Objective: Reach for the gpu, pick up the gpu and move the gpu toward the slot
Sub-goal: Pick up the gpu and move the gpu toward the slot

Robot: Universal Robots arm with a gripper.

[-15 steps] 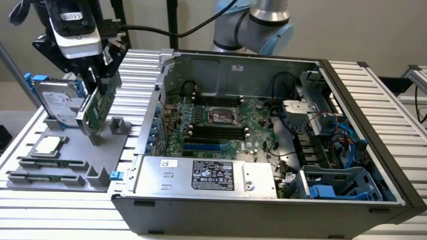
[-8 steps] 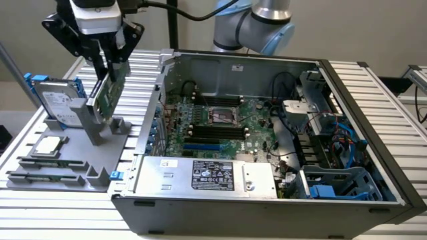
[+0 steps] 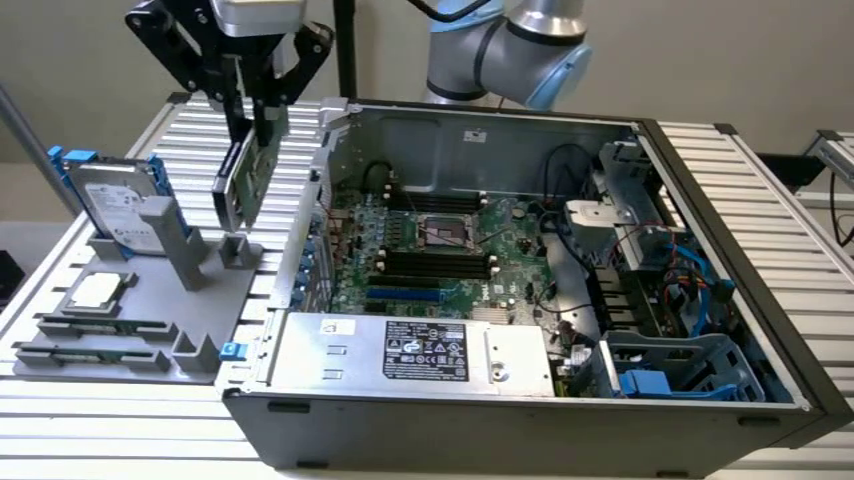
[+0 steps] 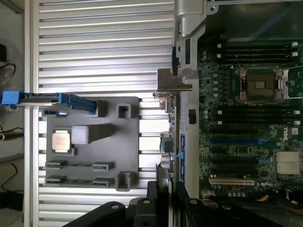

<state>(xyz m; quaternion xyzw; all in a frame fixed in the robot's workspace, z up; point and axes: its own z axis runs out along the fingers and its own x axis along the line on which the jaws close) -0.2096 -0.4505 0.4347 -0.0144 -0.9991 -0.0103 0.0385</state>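
Note:
My gripper is shut on the top edge of the gpu, a thin green card that hangs upright in the air. The card is above the grey fixture, just outside the open computer case's wall on the exterior view's left. In the wrist view I see the gpu edge-on, its silver bracket at the far end and my gripper clamped around the near end. The blue slots lie on the motherboard inside the case.
On the grey fixture stand a silver hard drive with blue rails, a square processor chip and two memory sticks. Inside the case are a power supply, cables and a blue drive cage. The slatted table surrounds everything.

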